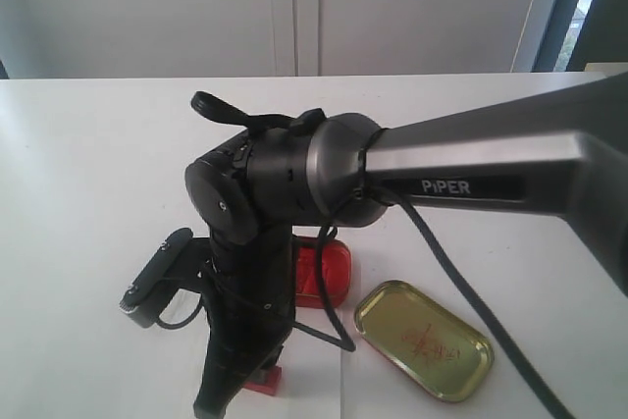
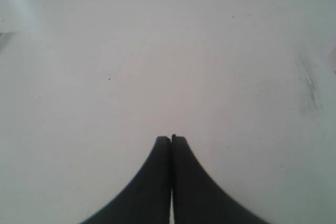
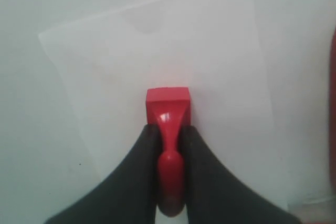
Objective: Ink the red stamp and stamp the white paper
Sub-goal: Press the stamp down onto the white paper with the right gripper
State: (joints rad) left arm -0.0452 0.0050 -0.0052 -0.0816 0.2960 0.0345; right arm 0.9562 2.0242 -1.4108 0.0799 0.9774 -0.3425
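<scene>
Right gripper [image 3: 169, 132] pinches the red stamp [image 3: 168, 102] by its handle, base down over the white paper [image 3: 157, 61]; inking looks done, while pressing and lifting are left. Left gripper [image 2: 171, 140] sits closed, empty, above the counter [image 2: 105, 51].

red stamp [image 3: 168, 107]: small, red plastic, square block base, round handle; upright, base down over mid-sheet, contact not confirmable; handle clamped by right gripper [image 3: 169, 134] | white paper [image 3: 157, 51]: thin rectangular sheet, lying flat, no print visible
</scene>
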